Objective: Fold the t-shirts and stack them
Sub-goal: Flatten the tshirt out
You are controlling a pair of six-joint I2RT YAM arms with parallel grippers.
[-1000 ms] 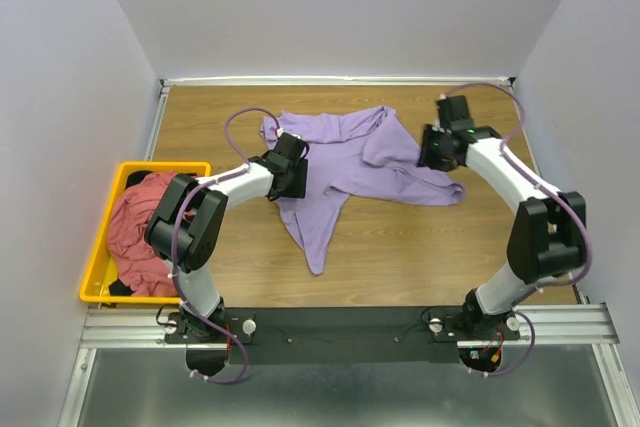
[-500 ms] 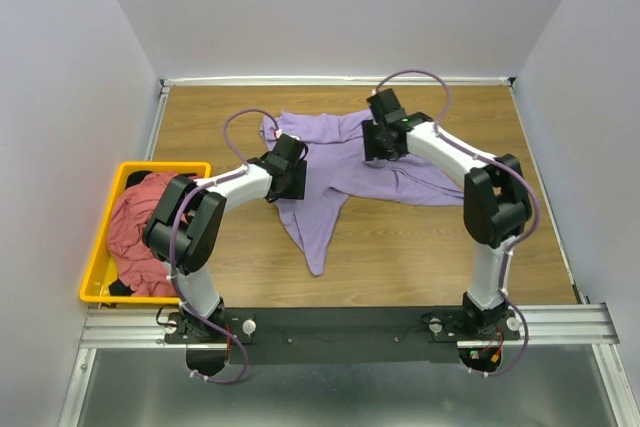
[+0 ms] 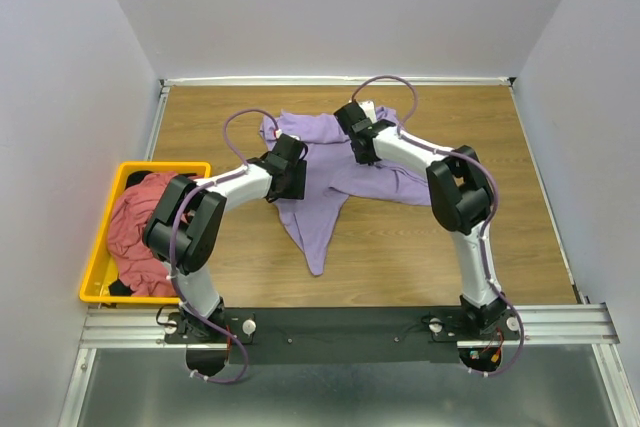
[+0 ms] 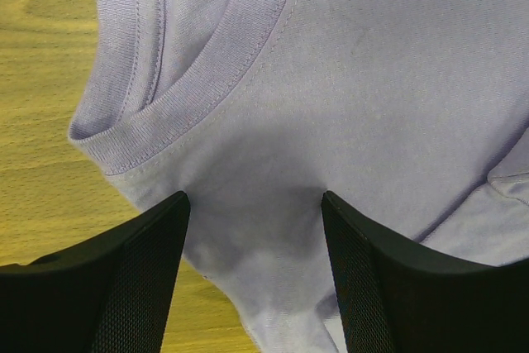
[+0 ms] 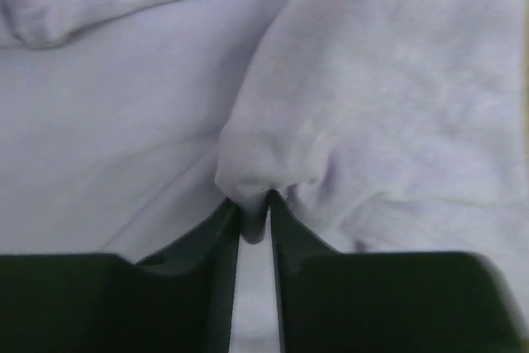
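Right gripper (image 5: 254, 219) pinches a fold of the lavender t-shirt (image 3: 315, 217); left gripper (image 4: 252, 204) gapes over its collar (image 4: 190, 97).
Only the wrist views reveal this; overhead, the shirt sprawls on the bench (image 3: 420, 247); red-pink t-shirt (image 3: 140, 222) fills the yellow bin (image 3: 165, 166).

Left arm bends at the elbow, forearm angling inward, left gripper (image 4: 252, 208) low with fingers spread well apart; right arm doubles back toward centre, right gripper (image 5: 254, 208) pinched tight on a fold of lavender t-shirt (image 5: 388, 80).
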